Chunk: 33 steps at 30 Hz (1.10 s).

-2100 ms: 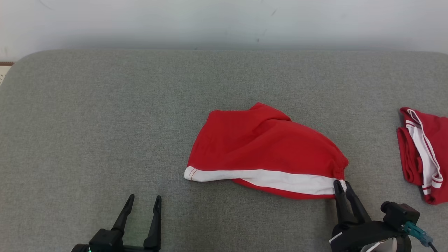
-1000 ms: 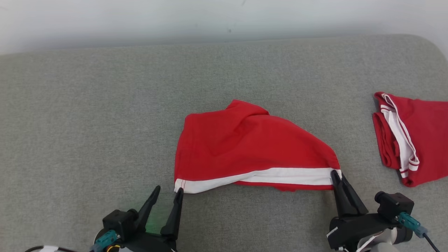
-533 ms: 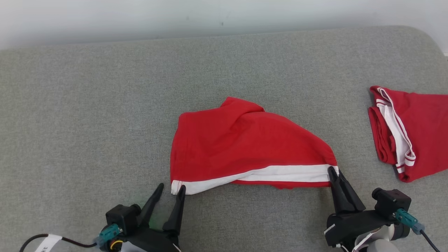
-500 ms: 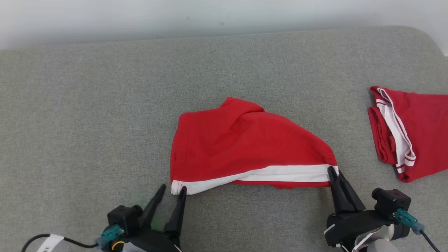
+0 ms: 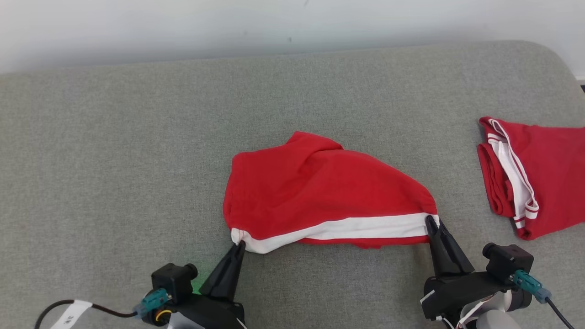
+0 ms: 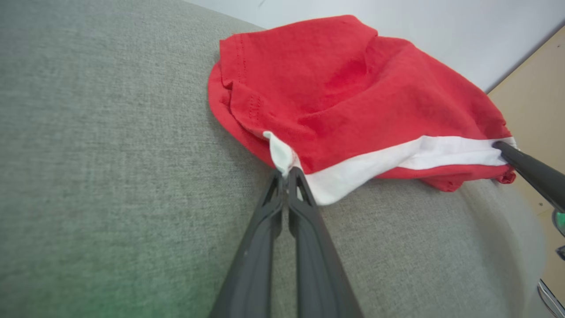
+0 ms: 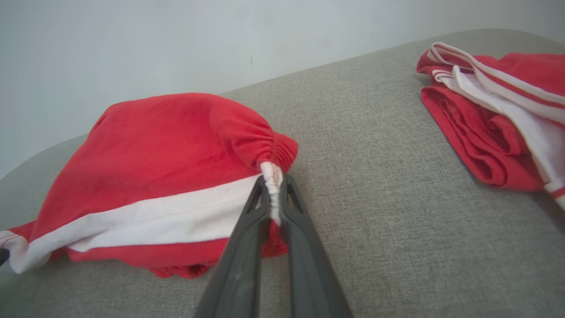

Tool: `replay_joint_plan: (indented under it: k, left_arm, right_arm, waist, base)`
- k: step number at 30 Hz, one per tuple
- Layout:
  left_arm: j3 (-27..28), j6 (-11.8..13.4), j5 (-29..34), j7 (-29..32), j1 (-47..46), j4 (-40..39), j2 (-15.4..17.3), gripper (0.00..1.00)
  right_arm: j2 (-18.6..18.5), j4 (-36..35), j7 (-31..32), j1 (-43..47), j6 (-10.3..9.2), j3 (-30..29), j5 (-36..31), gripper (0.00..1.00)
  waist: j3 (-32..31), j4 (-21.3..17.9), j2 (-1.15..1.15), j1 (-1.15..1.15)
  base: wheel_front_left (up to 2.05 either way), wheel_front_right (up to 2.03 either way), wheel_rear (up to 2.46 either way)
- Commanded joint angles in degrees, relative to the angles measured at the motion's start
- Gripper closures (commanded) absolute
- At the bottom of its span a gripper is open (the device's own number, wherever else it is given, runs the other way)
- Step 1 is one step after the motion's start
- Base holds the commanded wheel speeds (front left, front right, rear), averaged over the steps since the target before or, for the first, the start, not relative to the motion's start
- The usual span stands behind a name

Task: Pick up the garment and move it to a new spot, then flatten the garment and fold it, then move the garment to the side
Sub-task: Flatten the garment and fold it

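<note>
Two grippers pinch the red garment (image 5: 320, 183) lying mid-frame on the grey cushion (image 5: 114, 160). The left gripper (image 5: 238, 246), lower left, is clamped on the left corner of the white band (image 5: 347, 227); the right gripper (image 5: 430, 220), lower right, is clenched on its gathered right end. Half a second earlier the left jaws stood apart beside that corner. A folded red garment (image 5: 544, 173) lies at the right edge.
</note>
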Motion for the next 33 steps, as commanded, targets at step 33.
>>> replay_joint_plan:
  k: [33]
  left_arm:
    - [0.62,0.02,8.62,0.04,-34.41,2.24,16.94,1.0]
  right_arm:
    - [-8.42,7.39,-0.02,-39.45,-0.08,10.39,0.78,1.0]
  waist:
    - [-6.71,5.24,-0.01,0.0]
  base:
    - [0.0,0.0,0.0]
